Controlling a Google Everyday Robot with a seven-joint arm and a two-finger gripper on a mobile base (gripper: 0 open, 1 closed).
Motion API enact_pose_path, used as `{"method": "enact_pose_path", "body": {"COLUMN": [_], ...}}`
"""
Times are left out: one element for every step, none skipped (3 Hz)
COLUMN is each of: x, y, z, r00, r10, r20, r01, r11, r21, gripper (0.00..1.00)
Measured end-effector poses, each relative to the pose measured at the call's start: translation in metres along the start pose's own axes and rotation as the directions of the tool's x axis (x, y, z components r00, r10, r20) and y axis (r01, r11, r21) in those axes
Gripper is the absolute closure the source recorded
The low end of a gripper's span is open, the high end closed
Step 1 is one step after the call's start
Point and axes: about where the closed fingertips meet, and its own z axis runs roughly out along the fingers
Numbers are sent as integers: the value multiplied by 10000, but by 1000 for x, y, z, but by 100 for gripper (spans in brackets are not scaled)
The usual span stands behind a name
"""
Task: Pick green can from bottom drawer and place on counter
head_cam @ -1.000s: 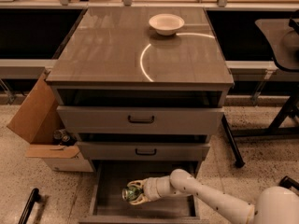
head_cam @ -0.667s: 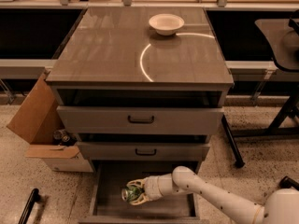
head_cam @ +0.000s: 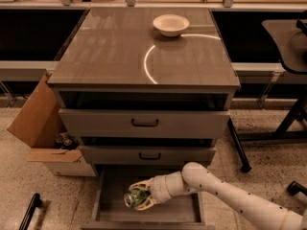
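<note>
The bottom drawer [head_cam: 182,210] stands pulled out at the foot of the cabinet. Inside it, toward the left, the green can [head_cam: 136,196] is held off the drawer floor, tilted on its side, with its silvery round end facing left. My gripper [head_cam: 139,196] reaches in from the right on a white arm, and its pale fingers [head_cam: 142,186] wrap around the can. The counter [head_cam: 110,51] is the glossy grey-brown slab on top of the cabinet, well above the gripper.
A white bowl [head_cam: 171,24] sits at the back of the counter. Two grey drawer fronts with black handles [head_cam: 145,123] are above the open drawer. An open cardboard box [head_cam: 38,123] stands to the left of the cabinet. Black table legs [head_cam: 288,123] stand at the right.
The arm has moved up. The gripper stays around the can in the drawer.
</note>
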Motion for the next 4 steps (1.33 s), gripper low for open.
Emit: {"method": "enact_pose_path", "body": {"x": [-54,-87,-89,-105], "y": [-18,-29,-31,-36], "z": [-42,-74,-78,-95], "r00": [9966,9907,9897,9874], "r10": [-779,-1245,-1291,-1485], "r20": [-254,-557,-626,-552], "r01": [777,1255,1304,1504], "r11": [9969,9920,9913,9881], "r21": [-70,142,171,327], "gripper": [100,100,100,100]}}
